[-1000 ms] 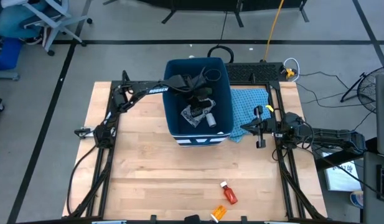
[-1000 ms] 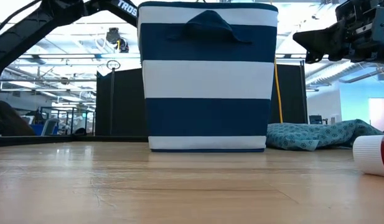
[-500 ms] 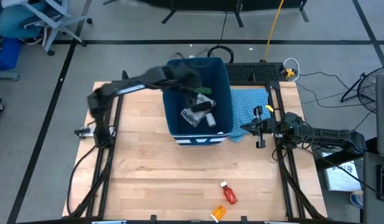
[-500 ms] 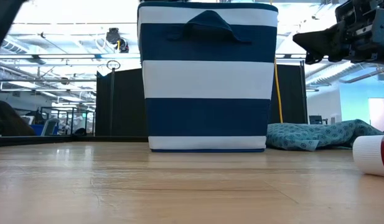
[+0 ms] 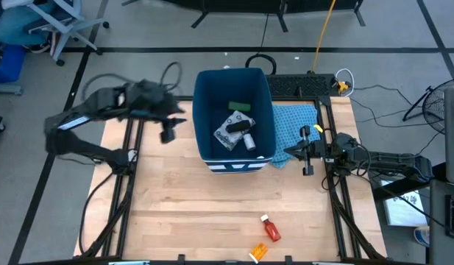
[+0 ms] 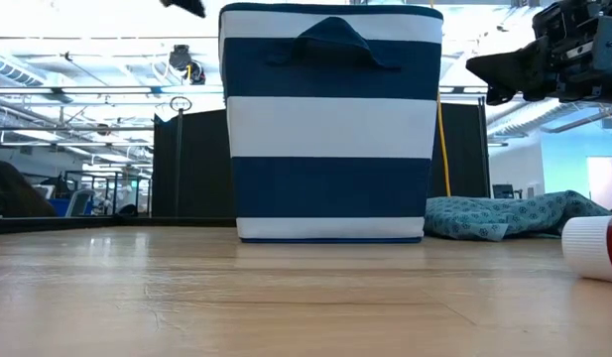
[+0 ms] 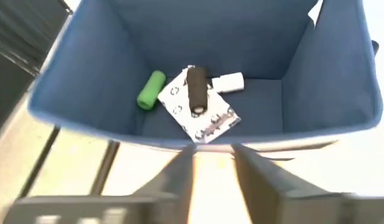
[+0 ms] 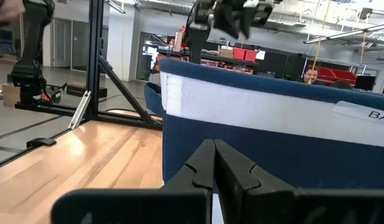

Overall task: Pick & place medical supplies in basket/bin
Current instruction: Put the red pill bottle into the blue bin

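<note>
Looking down on the table, the blue bin sits at the far middle of the wood top, and four of the supplies are lying on its floor: a white packet, a black piece lying across the packet, a green roll toward the far wall, and a white bottle toward the near wall. From the left wrist camera it's the same pile, the black piece on top of the packet, the green one just beside it on one side and the white bottle on the other. Left gripper hangs outside the bin, just beside its left wall and above the table, fingers parted with a clear gap and nothing between them. Right gripper sits by the bin's right wall, over the edge of the light blue cloth, fingers pressed together with nothing in them; its wrist camera shows them just short of the striped bin wall. Two supplies are out on the near part of the table, well apart from the bin: a red bottle with a white cap, and an orange bottle right at the near edge.
</note>
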Robot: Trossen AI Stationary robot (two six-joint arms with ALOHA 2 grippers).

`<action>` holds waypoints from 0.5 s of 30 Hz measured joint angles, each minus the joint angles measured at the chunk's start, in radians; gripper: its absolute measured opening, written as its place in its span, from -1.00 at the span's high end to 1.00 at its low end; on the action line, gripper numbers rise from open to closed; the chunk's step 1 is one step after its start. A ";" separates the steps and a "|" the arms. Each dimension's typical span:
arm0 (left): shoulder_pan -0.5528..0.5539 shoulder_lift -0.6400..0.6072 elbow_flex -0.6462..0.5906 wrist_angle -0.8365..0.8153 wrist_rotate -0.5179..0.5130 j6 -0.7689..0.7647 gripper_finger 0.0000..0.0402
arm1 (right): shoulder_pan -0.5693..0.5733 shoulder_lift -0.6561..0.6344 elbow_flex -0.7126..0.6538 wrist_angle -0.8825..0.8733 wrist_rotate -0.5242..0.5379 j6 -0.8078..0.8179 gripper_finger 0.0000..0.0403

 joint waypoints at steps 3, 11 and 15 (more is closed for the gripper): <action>-0.021 -0.151 -0.203 0.118 -0.004 -0.025 0.87 | 0.000 0.000 0.000 0.000 0.000 0.000 1.00; -0.088 -0.480 -0.791 0.682 -0.057 -0.074 0.98 | 0.000 0.000 0.000 -0.033 0.000 0.001 1.00; -0.165 -0.578 -0.981 0.928 -0.057 -0.057 0.99 | 0.000 0.000 0.000 -0.040 0.000 0.031 1.00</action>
